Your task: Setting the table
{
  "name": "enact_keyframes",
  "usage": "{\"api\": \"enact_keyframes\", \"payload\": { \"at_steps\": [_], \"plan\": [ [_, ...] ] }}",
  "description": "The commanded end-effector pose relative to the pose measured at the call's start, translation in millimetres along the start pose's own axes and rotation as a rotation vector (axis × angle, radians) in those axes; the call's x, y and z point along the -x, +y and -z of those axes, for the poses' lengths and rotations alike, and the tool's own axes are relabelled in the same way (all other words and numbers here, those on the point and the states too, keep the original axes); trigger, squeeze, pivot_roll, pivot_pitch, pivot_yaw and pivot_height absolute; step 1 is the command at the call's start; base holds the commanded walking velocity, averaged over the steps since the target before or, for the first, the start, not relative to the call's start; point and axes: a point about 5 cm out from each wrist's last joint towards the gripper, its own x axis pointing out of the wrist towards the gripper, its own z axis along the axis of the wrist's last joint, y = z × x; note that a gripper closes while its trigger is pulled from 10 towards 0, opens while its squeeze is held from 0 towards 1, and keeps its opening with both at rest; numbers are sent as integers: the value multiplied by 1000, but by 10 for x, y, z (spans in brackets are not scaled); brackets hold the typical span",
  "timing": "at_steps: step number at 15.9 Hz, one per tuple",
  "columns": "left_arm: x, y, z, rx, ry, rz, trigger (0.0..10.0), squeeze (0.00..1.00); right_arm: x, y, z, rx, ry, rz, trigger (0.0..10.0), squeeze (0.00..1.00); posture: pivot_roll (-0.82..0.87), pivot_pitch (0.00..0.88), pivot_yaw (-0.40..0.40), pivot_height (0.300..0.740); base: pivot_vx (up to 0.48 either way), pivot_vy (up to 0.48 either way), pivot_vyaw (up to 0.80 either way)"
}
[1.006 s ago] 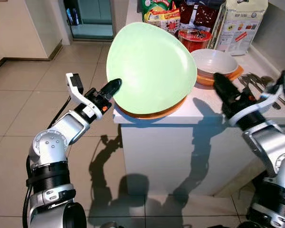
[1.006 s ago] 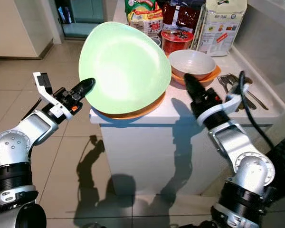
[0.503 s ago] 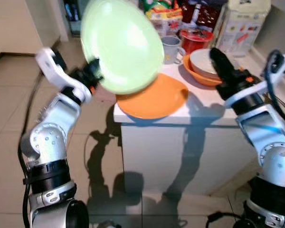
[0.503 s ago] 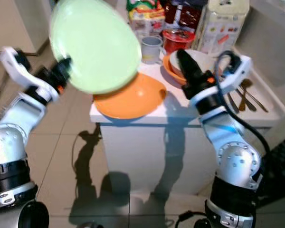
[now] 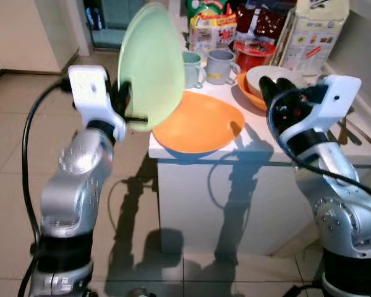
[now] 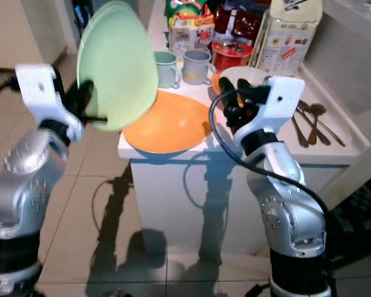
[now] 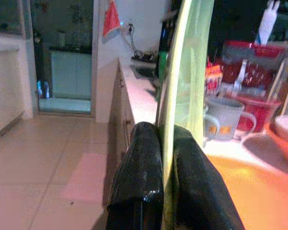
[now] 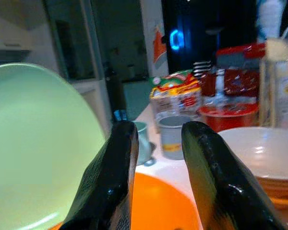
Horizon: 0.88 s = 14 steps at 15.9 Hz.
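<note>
the green plate (image 5: 151,65) has come right off the stack: a second ago it was tipped up with its lower edge on the orange plate (image 5: 199,124), half a second ago it was lifting clear, and now it stands nearly on edge in the air, off the near left corner of the bench (image 5: 260,147). that leaves the orange plate bare on the bench, so one plate looks freed and ready to be carried to a place setting

the left claw (image 7: 167,158) is pinched tight on the green plate's rim, one black finger on each face, with the left arm bent and raised so the wrist sits high beside the bench. the right claw (image 8: 158,158) has swung up and inward; it hovers above the bench near the white bowl (image 5: 269,77) nested in an orange bowl (image 5: 247,93), its fingers a little apart and holding nothing. mugs (image 5: 222,65) and food packets (image 5: 209,28) stand behind
</note>
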Motion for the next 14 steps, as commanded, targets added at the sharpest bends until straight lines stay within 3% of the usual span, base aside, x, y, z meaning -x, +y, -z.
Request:
{"api": "enact_keyframes", "payload": {
  "at_steps": [1, 3, 9, 14],
  "plan": [
    [43, -54, -113, -41, -71, 28, 10000, 0, 29, 1, -23, 48, -27, 14, 10000, 0, 44, 0, -55, 740, 0, 0, 0],
    [147, -92, -93, -52, -92, 91, 10000, 0, 118, -40, 21, 86, -35, 50, 10000, 0, 22, 0, -48, 740, 0, -377, 0],
    [131, -156, -321, -50, -216, 147, 10000, 0, 138, -7, -19, 70, -107, 36, 10000, 0, 34, 0, -42, 740, 0, -406, 0],
    [181, -178, -320, -54, -215, 203, 10000, 0, 193, -34, -20, 69, -117, 30, 10000, 0, 42, 0, -38, 740, 0, -400, 0]
  ]
}}
